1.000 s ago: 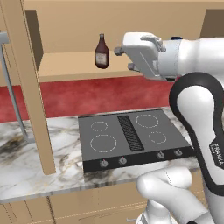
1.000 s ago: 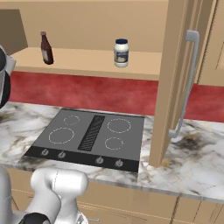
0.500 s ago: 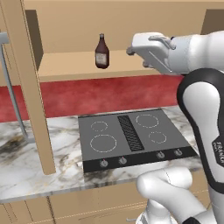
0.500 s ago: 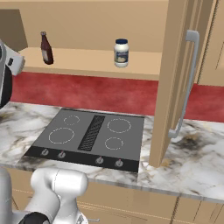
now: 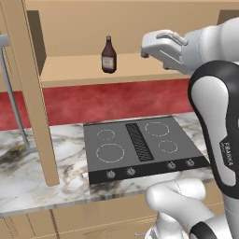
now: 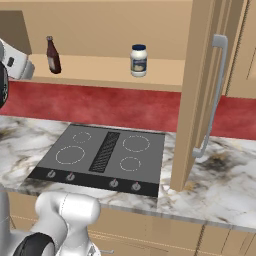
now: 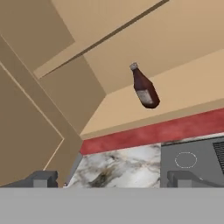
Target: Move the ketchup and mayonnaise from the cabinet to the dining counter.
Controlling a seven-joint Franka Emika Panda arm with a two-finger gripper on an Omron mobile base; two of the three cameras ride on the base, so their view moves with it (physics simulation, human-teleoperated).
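Open cabinet [image 6: 150, 72] shelf holds ketchup [image 5: 108, 55] and mayonnaise [image 6: 138, 60]; your tool [image 7: 111, 179] gapes wide, empty. Grip the ketchup's body: likely rigid, light, tippy.

Glossy white rounded arm [image 5: 212, 39], dark joint bands, small "FRANKA" lettering, grey pincer [image 7: 111, 178] tips

matt tan wood cabinet [image 6: 200, 75], veined glossy marble worktop [image 5: 28, 182], smooth matt grey cooktop [image 5: 140, 147]

Red backsplash [image 5: 116, 100] behind marble worktop [image 6: 227, 185] with grey cooktop [image 5: 140, 148].
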